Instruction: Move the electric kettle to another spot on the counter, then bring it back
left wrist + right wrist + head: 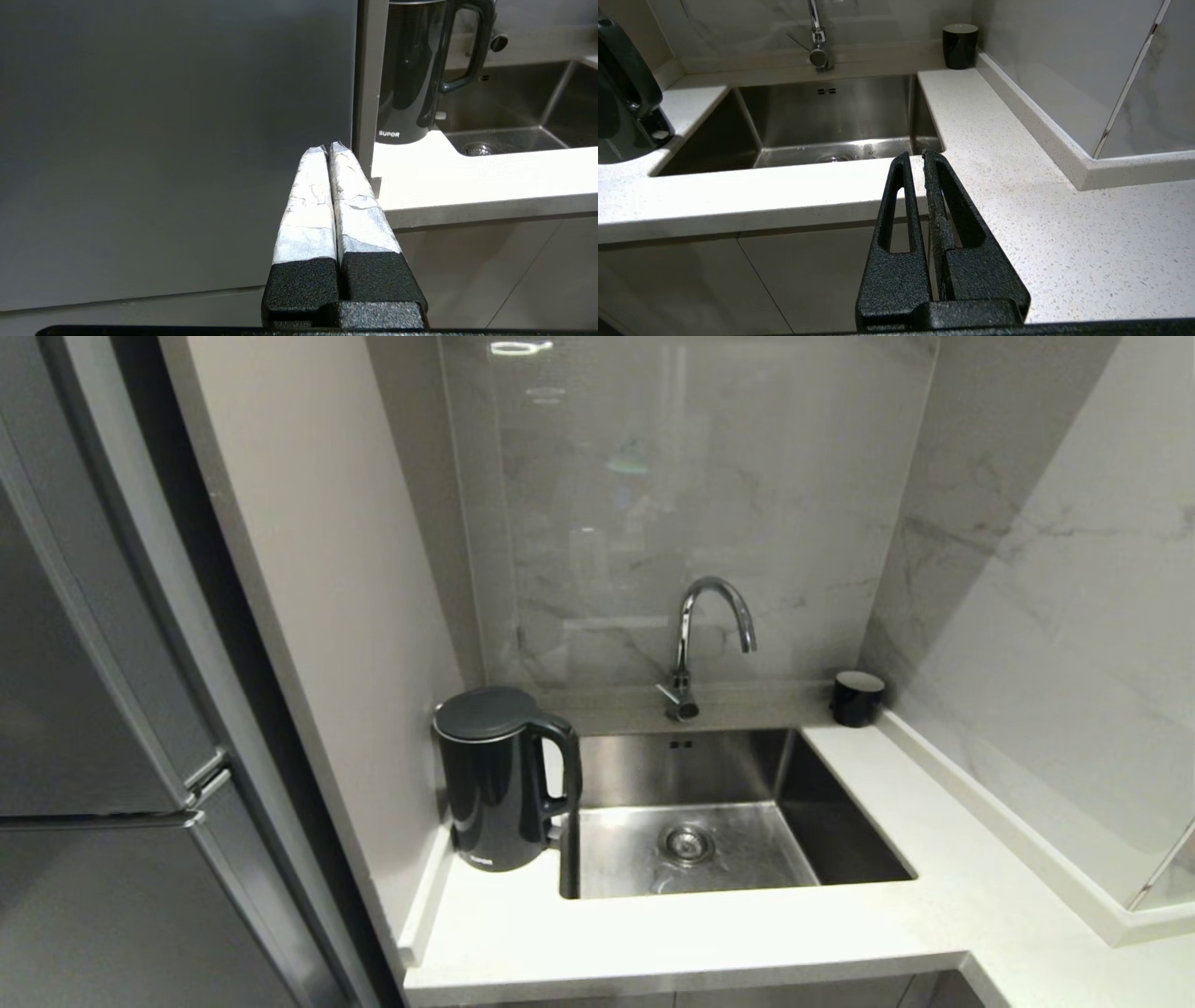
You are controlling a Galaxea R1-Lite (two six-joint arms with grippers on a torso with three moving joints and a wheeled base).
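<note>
**Stock at the approach: kettle untouched, both arms held back**

Counter (672, 933): white speckled stone, L-shaped, running along the front and down the right side. The widest bare stretch is on the right arm of the L; judge that your best drop-off spot, since the front strip before the basin is narrow.

Sink (794, 803): steel basin sunk into the counter, tap (709, 635) behind it. Carry the load around or well above the basin edge, not skimming it.

Electric kettle (499, 779): upright at the left end of the counter, close against the side panel, just beside the sink's left rim. Its loop handle faces the basin, so come at it from the sink side. Note its present footprint; you must return it there.

Small black cup (856, 697): back right corner. Keep the drop-off well apart from it.

Left gripper (329, 149): fingers pressed together, holding nothing, low before the fridge door, short of the counter edge.

Right gripper (915, 156): fingers together, holding nothing, at the counter's front edge before the sink. You must spread whichever you use before reaching the handle.
</note>
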